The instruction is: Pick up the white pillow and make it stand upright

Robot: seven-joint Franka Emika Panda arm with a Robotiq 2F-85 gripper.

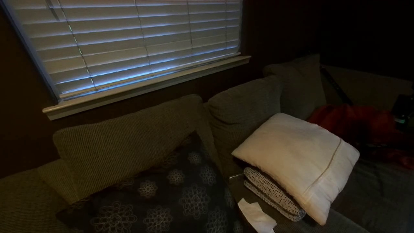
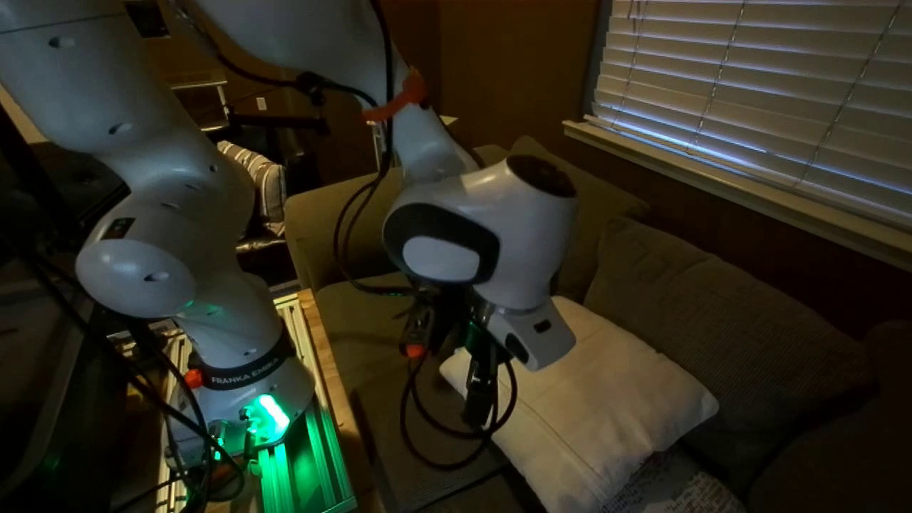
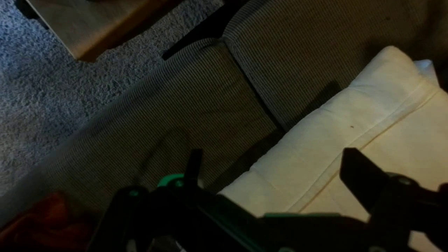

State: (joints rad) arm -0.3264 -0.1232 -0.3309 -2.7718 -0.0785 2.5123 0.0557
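The white pillow [image 1: 297,152] lies tilted, plain face up with a seam line near one edge, on top of a folded pale patterned blanket [image 1: 273,191] on the sofa. It also shows in an exterior view [image 2: 605,406] and fills the right of the wrist view [image 3: 315,164]. My gripper [image 2: 481,410] hangs at the pillow's near edge. In the wrist view my gripper [image 3: 274,155] has its fingers wide apart with nothing between the tips. One finger is over the sofa seat beside the pillow's edge, the other over the pillow. I cannot tell whether they touch it.
A dark flower-patterned pillow [image 1: 161,200] and a white paper or cloth [image 1: 257,216] lie nearby. Sofa back cushions [image 1: 245,110] stand behind the white pillow. A red cloth [image 1: 352,123] lies beyond it. A wooden table corner [image 3: 94,38] and loose arm cables [image 2: 442,463] also show.
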